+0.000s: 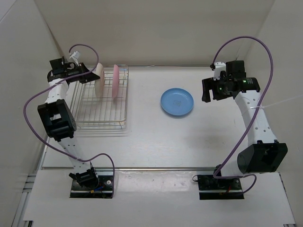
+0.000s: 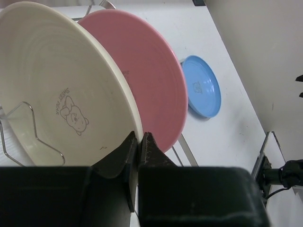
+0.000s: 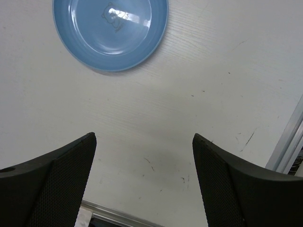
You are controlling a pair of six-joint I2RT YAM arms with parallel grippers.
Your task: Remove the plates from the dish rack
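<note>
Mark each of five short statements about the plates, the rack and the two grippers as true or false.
1. The blue plate lies flat on the table, outside the dish rack. True.
2. The pink plate lies flat on the table. False: it stands on edge in the dish rack.
3. The left gripper is shut on the rim of the cream plate. True.
4. The right gripper holds the blue plate. False: it is open and empty above the bare table, with the plate beyond its fingertips.
5. Two plates are in the dish rack. True.
</note>
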